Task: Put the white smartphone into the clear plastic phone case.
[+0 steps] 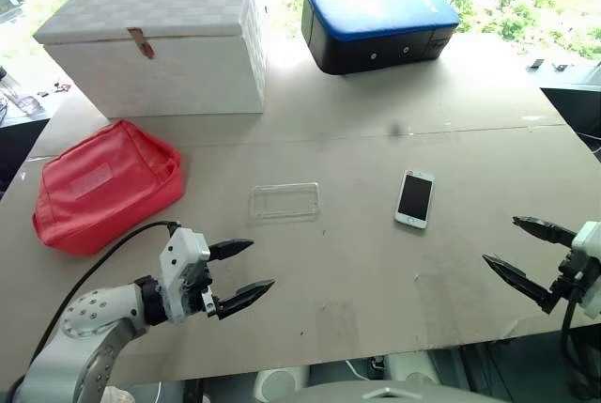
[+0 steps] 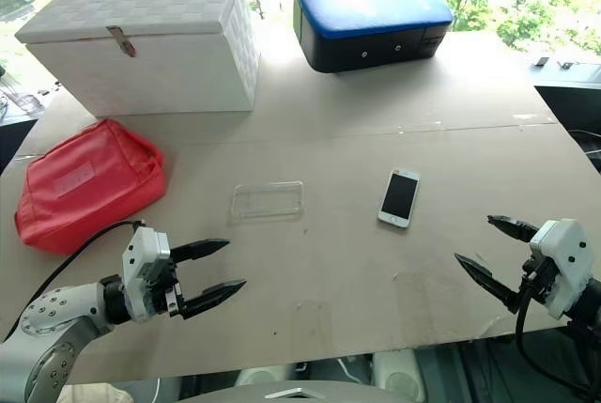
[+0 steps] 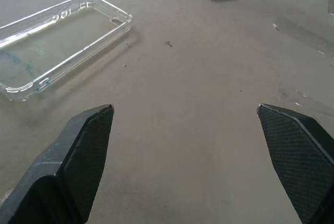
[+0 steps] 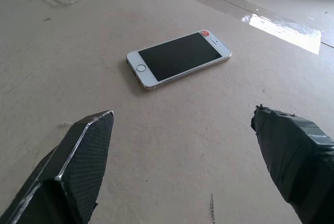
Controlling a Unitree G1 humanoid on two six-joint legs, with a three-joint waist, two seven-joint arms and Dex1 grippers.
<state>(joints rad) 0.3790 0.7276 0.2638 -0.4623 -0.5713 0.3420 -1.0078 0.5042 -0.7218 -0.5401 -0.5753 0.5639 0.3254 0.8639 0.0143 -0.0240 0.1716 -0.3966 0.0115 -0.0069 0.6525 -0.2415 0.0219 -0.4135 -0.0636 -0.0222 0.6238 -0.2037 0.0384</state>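
Observation:
The white smartphone (image 1: 414,199) lies flat, screen up, on the cardboard-covered table, right of centre; the right wrist view has it close ahead (image 4: 178,59). The clear plastic phone case (image 1: 285,201) lies empty and open side up a short way to the phone's left, also seen in the left wrist view (image 3: 57,41). My left gripper (image 1: 242,274) hovers open near the front edge, below and left of the case. My right gripper (image 1: 526,252) is open at the front right, below and right of the phone. Nothing is between either pair of fingers.
A red pouch (image 1: 105,183) lies at the left. A white lidded box (image 1: 160,44) and a blue-topped black case (image 1: 377,24) stand at the back. The table's front edge (image 1: 376,347) runs just below both grippers.

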